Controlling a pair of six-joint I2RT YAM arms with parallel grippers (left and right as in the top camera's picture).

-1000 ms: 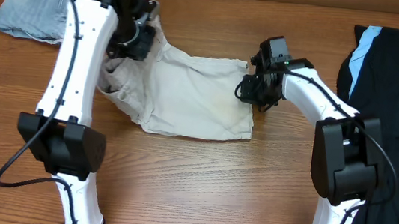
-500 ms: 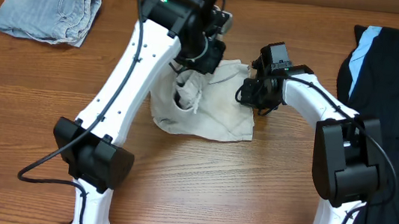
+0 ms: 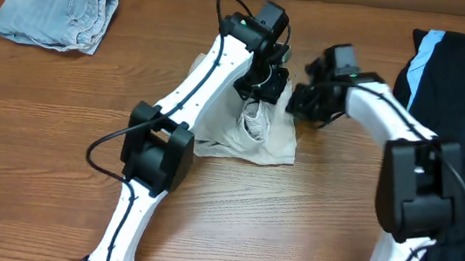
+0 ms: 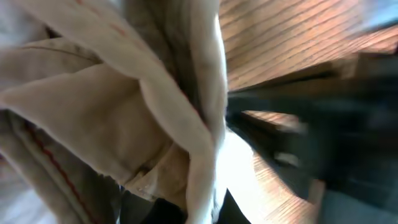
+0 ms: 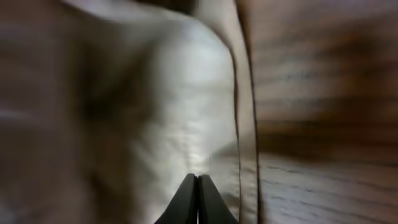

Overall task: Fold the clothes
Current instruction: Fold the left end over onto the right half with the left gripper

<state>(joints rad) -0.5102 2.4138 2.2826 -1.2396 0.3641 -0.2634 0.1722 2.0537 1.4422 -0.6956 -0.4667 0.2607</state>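
The beige shorts [image 3: 259,144] lie bunched mid-table, their left part lifted and drawn over to the right. My left gripper [image 3: 262,85] is shut on a fold of the shorts [image 4: 93,112], which hangs between its jaws [image 4: 199,208]. My right gripper [image 3: 300,100] is shut, with its fingertips [image 5: 198,182] pressed together just over the shorts' right edge [image 5: 168,106] and nothing visible between them. Black garments with light-blue panels [image 3: 456,130] lie at the far right. Folded denim shorts [image 3: 58,7] lie at the back left.
The wooden table [image 3: 55,145] shows bare wood at the left and front. The two grippers are very close together above the shorts' right edge. The black pile hangs over the right side next to the right arm's base.
My left gripper has swept from the left to the right, carrying the shorts' left part over the right part. My right gripper has barely moved, still at the cloth's right edge.
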